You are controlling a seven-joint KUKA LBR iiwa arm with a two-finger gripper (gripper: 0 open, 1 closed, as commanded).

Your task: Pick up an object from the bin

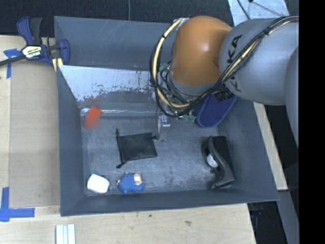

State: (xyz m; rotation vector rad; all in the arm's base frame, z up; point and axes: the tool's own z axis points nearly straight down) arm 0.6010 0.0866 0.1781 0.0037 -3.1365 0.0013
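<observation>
Nothing is lifted yet. The gripper (163,126) hangs low mid-bin (177,174), at the two-o'clock corner of the black cloth (136,147). I can't tell whether it's wide or narrow.

- The grey metal bin (71,151) holds a few loose things, most of them well apart from each other.
- The arm (264,50) reaches in from the right, with an orange cover (200,47) and cables on its wrist.
- The gripper (163,132) hangs low near the middle of the bin.
- Its tip is just at the far right corner of a black flat sheet (136,147); whether it touches, I cannot tell.
- A small orange block (92,117) lies at the far left.
- A white lump (98,183) and a blue lump (131,183) lie side by side at the near left.
- A black and white object (218,162) lies at the near right.
- A dark blue oval thing (216,111) sits partly under the arm.
</observation>
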